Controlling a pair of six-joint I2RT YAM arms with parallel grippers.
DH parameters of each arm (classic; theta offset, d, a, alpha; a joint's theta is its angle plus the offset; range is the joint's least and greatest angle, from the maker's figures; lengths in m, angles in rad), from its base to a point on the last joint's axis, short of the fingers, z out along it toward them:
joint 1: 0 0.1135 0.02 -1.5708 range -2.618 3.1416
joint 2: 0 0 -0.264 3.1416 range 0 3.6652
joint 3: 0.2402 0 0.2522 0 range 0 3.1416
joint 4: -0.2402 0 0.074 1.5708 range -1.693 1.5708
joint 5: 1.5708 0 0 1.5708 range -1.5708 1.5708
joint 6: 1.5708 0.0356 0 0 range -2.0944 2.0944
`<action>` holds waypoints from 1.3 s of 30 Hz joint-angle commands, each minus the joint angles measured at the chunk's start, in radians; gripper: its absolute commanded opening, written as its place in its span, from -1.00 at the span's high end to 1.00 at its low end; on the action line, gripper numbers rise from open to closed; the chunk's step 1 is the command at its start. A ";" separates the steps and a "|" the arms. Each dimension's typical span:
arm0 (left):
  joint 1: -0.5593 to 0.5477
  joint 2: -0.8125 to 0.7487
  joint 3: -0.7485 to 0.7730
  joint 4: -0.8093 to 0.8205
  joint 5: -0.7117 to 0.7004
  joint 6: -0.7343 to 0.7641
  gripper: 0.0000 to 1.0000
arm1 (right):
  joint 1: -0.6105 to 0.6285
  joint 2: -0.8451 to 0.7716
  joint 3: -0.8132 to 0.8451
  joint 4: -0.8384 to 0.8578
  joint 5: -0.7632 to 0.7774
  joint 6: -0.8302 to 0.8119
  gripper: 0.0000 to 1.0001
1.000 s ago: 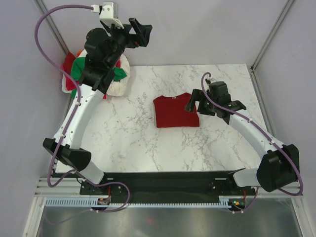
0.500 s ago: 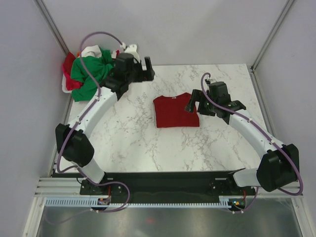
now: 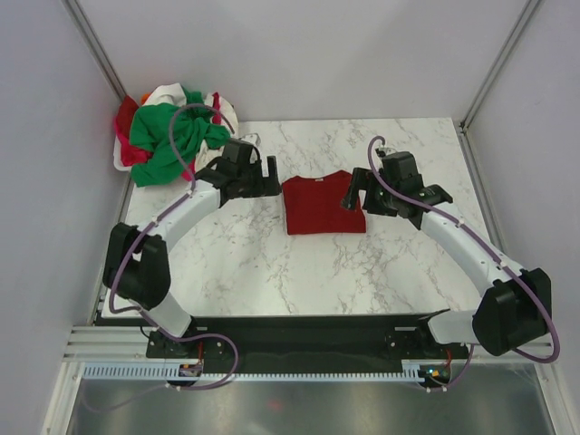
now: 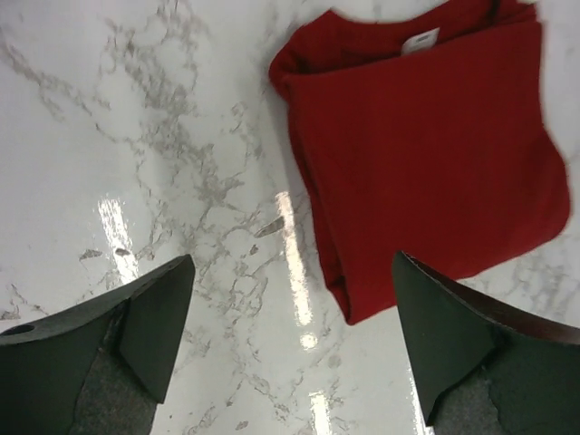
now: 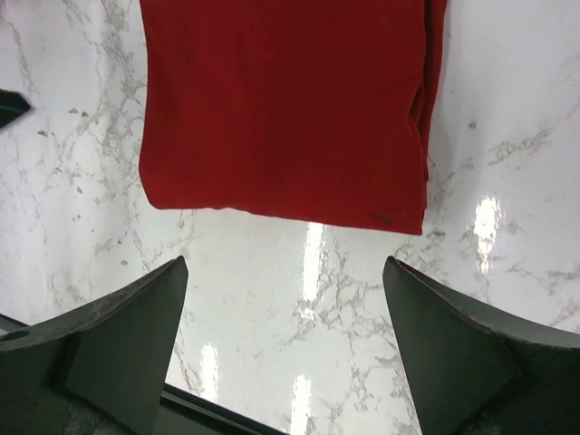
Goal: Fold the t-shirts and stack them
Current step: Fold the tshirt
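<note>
Flanking the folded dark red cloth t-shirt [image 3: 317, 207], left gripper [image 3: 265, 169] and right gripper [image 3: 355, 188] hover, jaws apart, likely to tidy it

From your top view, the right gripper [image 3: 353, 190] covers the right edge of the dark red t-shirt [image 3: 317, 208]. The green t-shirt [image 3: 163, 136] buries most of the white t-shirt [image 3: 168, 93] and what looks like the pinkish-red t-shirt [image 3: 127, 118]. Your right wrist view cuts off the dark red t-shirt's far end. The print on its tag [image 4: 420, 40] is too small to read.
</note>
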 commanded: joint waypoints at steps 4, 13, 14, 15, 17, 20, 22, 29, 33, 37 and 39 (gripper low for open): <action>-0.008 -0.198 0.374 -0.001 0.001 0.117 -1.00 | 0.010 0.017 0.287 -0.111 0.070 -0.086 -0.96; -0.002 -0.006 0.921 -0.197 0.084 0.108 -1.00 | -0.019 0.287 1.169 -0.395 0.110 -0.239 -0.96; -0.002 -0.005 0.939 -0.197 0.087 0.106 -1.00 | -0.021 0.293 1.211 -0.396 0.093 -0.232 -0.96; -0.002 -0.006 0.949 -0.197 0.093 0.106 -0.99 | -0.021 0.296 1.243 -0.389 0.085 -0.224 -0.96; -0.002 -0.018 0.941 -0.199 0.092 0.115 -1.00 | -0.021 0.277 1.252 -0.353 0.077 -0.209 -0.96; -0.002 -0.055 0.820 -0.198 0.075 0.122 -1.00 | -0.022 0.189 1.047 -0.264 0.088 -0.204 -0.96; -0.002 -0.072 0.687 -0.196 0.049 0.123 -1.00 | -0.024 0.113 0.806 -0.186 0.125 -0.202 -0.96; -0.002 -0.112 0.251 -0.050 0.102 0.080 -0.97 | -0.105 0.039 0.279 -0.035 0.136 -0.112 -0.96; -0.002 -0.178 -0.026 0.072 0.159 -0.001 -0.94 | -0.108 0.010 0.065 0.040 0.012 -0.039 -0.96; -0.015 -0.208 -0.231 0.196 0.210 -0.084 -0.91 | -0.106 0.000 -0.097 0.136 -0.053 0.005 -0.96; -0.025 -0.219 -0.329 0.253 0.240 -0.118 -0.90 | -0.105 0.029 -0.146 0.175 -0.088 0.006 -0.95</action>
